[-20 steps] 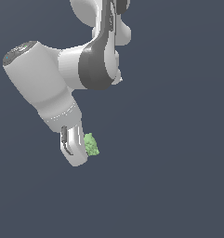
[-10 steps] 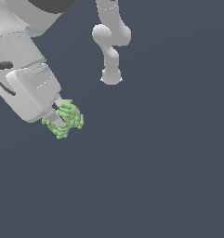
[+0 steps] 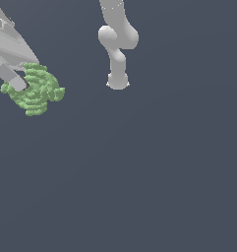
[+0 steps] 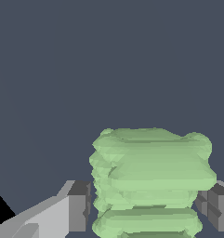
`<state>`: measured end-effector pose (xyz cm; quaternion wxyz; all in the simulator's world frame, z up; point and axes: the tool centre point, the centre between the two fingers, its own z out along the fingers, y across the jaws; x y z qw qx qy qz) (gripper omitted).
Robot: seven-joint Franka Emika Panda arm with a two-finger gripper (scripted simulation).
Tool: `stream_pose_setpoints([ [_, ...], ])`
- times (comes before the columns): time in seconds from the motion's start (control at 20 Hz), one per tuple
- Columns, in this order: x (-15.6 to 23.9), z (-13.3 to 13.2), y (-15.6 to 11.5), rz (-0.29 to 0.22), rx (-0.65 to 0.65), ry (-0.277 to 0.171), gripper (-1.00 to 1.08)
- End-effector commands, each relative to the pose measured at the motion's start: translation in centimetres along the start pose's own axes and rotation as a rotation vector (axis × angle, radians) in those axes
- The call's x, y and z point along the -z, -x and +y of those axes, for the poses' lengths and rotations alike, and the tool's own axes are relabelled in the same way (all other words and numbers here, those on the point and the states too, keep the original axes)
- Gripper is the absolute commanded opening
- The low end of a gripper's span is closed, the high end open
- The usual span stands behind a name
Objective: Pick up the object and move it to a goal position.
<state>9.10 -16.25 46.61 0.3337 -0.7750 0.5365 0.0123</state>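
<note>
The object [image 3: 37, 91] is a light-green lumpy thing with ridged bumps, near the exterior view's upper left. My gripper [image 3: 22, 84] comes in from the upper left corner and is shut on it; one grey finger [image 3: 16, 82] shows against its near side. In the wrist view the object [image 4: 150, 181] fills the space between the two dark finger pads [image 4: 80, 207], which press on both of its sides. Only the fingertips of my gripper [image 4: 148, 204] show there.
The arm's white base and lower links [image 3: 117, 44] stand at the top middle of the exterior view. Everything else in both views is a plain dark grey ground [image 3: 149, 172], except a black patch at the wrist view's lower left edge.
The arm and the held object have come much closer to the exterior camera and shifted toward the upper left; the object looks larger now. It stays gripped.
</note>
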Motion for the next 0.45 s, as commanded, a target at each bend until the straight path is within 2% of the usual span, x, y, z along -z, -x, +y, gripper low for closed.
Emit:
stream_pose_setpoints([
  [0.0, 1.3, -0.2, 0.0, -0.017, 0.001, -0.016, -1.00],
  [0.4, 2.7, -0.4, -0.1, -0.033, -0.001, -0.035, -1.00],
])
